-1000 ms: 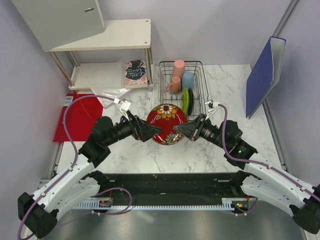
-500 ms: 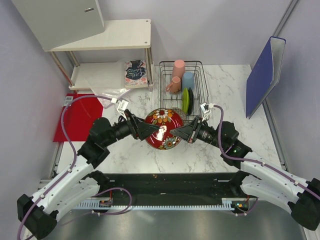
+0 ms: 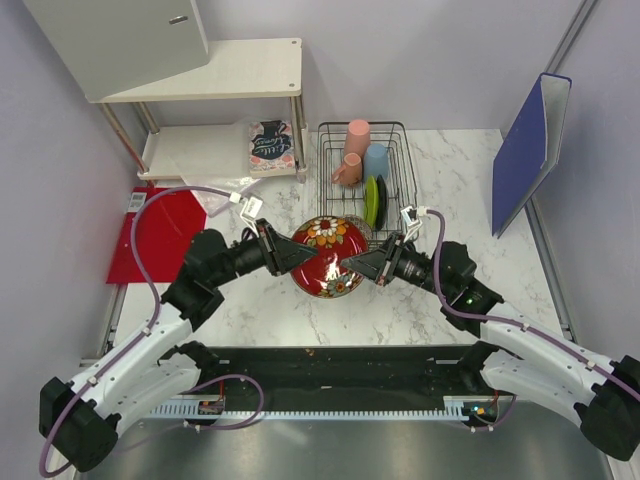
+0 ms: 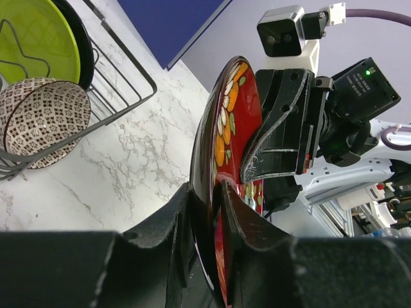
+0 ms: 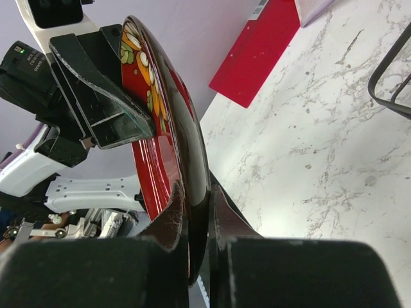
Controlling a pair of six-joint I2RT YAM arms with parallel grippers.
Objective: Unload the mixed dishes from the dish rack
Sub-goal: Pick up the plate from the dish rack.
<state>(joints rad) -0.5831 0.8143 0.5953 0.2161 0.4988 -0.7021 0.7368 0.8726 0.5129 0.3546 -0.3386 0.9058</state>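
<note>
Left fingers (image 4: pixel 174 226) and right fingers (image 5: pixel 228 222) are pinching opposite rims of the dark red patterned plate (image 3: pixel 330 236), holding it tilted over the tabletop (image 3: pixel 392 310) just in front of the dish rack (image 3: pixel 412 170), risking a slip and crack if either pulls unevenly

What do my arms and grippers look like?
The left arm and right arm are white low down, black further out, each with a purple cable. The left gripper and right gripper are black wedges. The right arm shows a green light.
</note>
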